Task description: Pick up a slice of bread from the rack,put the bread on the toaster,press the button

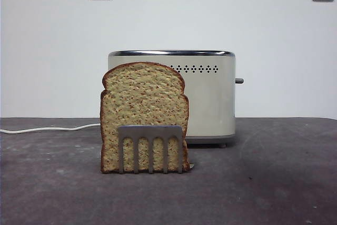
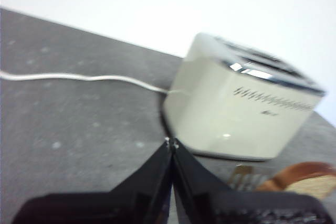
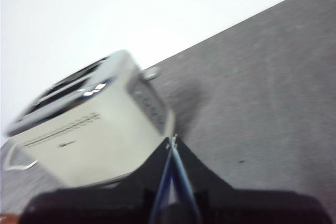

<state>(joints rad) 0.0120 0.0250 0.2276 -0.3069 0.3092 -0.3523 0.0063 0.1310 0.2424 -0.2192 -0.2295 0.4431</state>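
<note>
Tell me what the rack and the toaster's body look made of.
The rack: seemingly thin sheet metal, dull brushed grey, cut into flat arched prongs. The toaster: smooth cream body with a soft sheen, painted metal or plastic, I cannot tell which; its top rim looks like mirror-bright chrome.

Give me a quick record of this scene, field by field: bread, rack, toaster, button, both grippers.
bread: slice of bread upright in the rack, not yet picked up
rack: rack on the table, in front of the toaster
toaster: toaster behind the bread, slots empty in the wrist views
button: button on the toaster's side, untouched
cord: white cord trailing across the table
left gripper: left gripper shut, holding nothing
right gripper: right gripper shut, holding nothing
</note>
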